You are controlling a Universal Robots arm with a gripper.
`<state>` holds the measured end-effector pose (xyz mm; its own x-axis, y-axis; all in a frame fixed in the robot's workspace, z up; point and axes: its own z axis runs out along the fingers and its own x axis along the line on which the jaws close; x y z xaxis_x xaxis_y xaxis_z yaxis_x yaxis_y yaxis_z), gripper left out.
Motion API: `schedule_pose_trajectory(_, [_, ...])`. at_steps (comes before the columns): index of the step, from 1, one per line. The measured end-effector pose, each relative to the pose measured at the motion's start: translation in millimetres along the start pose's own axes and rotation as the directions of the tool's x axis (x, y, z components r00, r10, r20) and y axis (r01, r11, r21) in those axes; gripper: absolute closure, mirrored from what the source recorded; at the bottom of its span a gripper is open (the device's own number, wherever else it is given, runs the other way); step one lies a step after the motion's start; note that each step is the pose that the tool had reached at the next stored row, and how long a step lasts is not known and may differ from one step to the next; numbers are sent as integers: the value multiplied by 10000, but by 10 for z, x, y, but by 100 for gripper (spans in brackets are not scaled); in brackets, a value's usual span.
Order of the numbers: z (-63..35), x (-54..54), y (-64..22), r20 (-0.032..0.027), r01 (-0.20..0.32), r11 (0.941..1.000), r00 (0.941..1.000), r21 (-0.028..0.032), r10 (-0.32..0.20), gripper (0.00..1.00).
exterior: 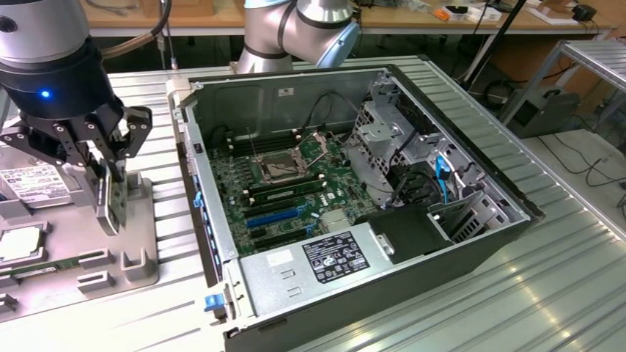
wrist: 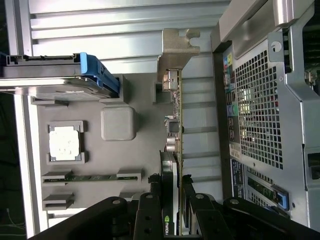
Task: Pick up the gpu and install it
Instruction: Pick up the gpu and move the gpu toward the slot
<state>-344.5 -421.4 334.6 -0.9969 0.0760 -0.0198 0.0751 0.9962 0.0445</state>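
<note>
Claw (wrist: 170,195) part closed, pinching graphics card (wrist: 173,125) by both faces. Slatted surface (exterior: 547,293) carries open computer case (exterior: 245,95), gray tray (exterior: 137,242) just beside it. Card upright on edge above tray, claw on end away from metal bracket (wrist: 176,47). We judge pick-up step done; next move calls for carrying card to case.

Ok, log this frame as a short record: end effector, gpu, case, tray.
end effector: closed on the gpu
gpu: held on edge over the grey tray, outside the case
computer case: side open, motherboard exposed, blue slots without a card
tray also holds: hard drive
</note>
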Motion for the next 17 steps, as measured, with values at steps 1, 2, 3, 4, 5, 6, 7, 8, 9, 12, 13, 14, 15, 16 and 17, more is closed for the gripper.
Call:
schedule_pose_trajectory(1, [-5, 0, 0, 0, 0, 10000, 10000, 1, 0, 73])
schedule_pose_trajectory(2, [-10, 0, 1, -1, 0, 10000, 10000, 1, 0, 73])
schedule_pose_trajectory(3, [-12, 0, 1, -1, 0, 10000, 10000, 0, 0, 73])
schedule_pose_trajectory(4, [-19, 0, 1, -1, 0, 10000, 10000, 0, 0, 73])
schedule_pose_trajectory(5, [-23, -1, 1, 0, 0, 10000, 10000, 0, 0, 73])
schedule_pose_trajectory(6, [-26, 0, 1, 0, 0, 10000, 10000, 0, 0, 73])
schedule_pose_trajectory(7, [-33, -1, 2, 0, 0, 10000, 10000, 0, 0, 73])
schedule_pose_trajectory(8, [-38, -1, 2, 0, 0, 10000, 10000, 0, 0, 73])
schedule_pose_trajectory(9, [-46, -1, 2, 0, 0, 10000, 10000, 0, 0, 73])
schedule_pose_trajectory(12, [-67, -1, 3, -1, 0, 10000, 10000, 0, 0, 73])
schedule_pose_trajectory(13, [-74, -1, 3, -1, 0, 10000, 10000, 0, 0, 73])
schedule_pose_trajectory(14, [-78, -2, 4, -2, 0, 10000, 10000, 1, 0, 73])
schedule_pose_trajectory(15, [-84, -2, 4, -2, 0, 10000, 10000, 1, 0, 73])
schedule_pose_trajectory(16, [-89, -2, 4, -3, 0, 10000, 10000, 1, 0, 73])
schedule_pose_trajectory(17, [-94, -2, 4, -2, 0, 10000, 10000, 0, 0, 73])
